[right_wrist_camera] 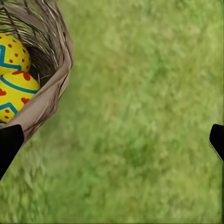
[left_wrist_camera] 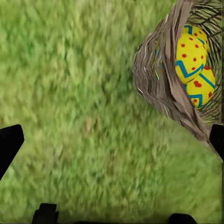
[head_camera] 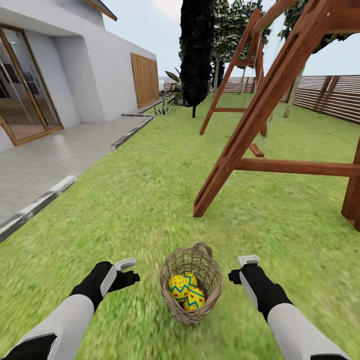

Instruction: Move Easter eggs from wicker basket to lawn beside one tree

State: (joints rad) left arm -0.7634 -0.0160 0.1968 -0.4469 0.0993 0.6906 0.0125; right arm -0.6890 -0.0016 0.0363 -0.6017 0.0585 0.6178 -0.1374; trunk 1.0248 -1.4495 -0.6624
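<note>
You are holding the left gripper and the right gripper on either side of the basket, both with fingers spread wide and gripping nothing. The eggs are lying inside the basket, which is sitting on the lawn.

A tan wicker basket stands upright on the green lawn, holding yellow Easter eggs with blue zigzags and red dots, far from the pale, leaning tree trunk.
</note>
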